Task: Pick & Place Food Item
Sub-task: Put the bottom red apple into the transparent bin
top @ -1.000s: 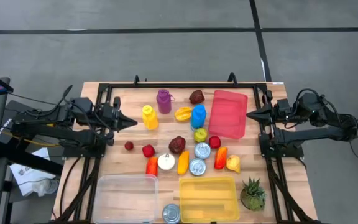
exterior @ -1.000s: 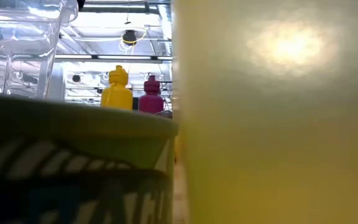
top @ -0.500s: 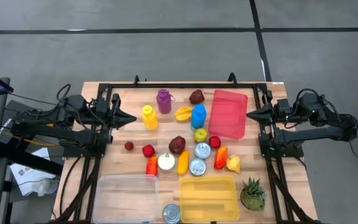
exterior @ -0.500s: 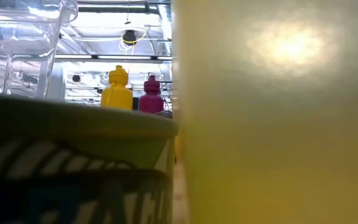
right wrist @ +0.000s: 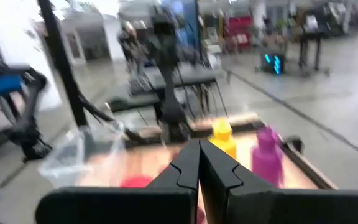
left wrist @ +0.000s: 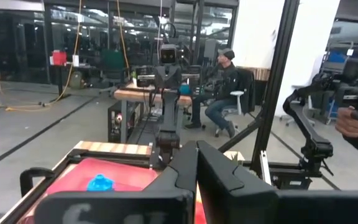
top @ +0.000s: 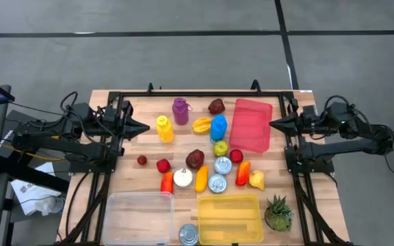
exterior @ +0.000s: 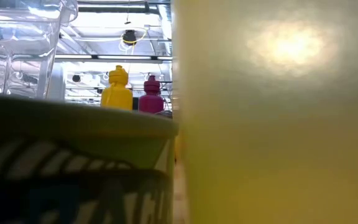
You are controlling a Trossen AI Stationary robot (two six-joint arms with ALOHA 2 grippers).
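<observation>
Nearest the front edge of the wooden surface [top: 135,176], a clear container [top: 139,217], a tin can [top: 188,234], a yellow container [top: 229,219] and a small spiky green plant [top: 278,213] are seen in a row. In the low view the picture is almost filled by the yellow container's wall [exterior: 272,124] and the can's rim [exterior: 73,134], with the clear container [exterior: 23,43] above.

Behind that row the food items are gathered in the middle of the surface: an orange-red pepper [top: 167,182], a white-lidded can [top: 182,178], a yellow-orange piece [top: 201,178], two silver cans [top: 217,182] [top: 223,165], a red-orange piece [top: 243,173] and a pale yellow fruit [top: 256,180]. Slightly farther back lie a small dark red ball [top: 141,160], a red fruit [top: 163,165], a dark maroon fruit [top: 195,158], a green apple [top: 220,148] and a red tomato [top: 236,156].

Farther still, a yellow bottle [top: 164,128], a yellow star-shaped fruit [top: 201,125], a blue bottle [top: 218,127] and a red tray [top: 251,125] are found; a purple bottle [top: 180,110] and a brown fruit [top: 216,106] sit nearest the far edge.

The left gripper [top: 145,127] is held at the surface's left side, just beside the yellow bottle, with its fingers pressed together and nothing between them. The right gripper [top: 273,124] is held at the right side, just beside the red tray's edge, fingers likewise together and empty. No food item is touched by either.

In the left wrist view, a seated person [left wrist: 222,93] is seen in the room beyond.
</observation>
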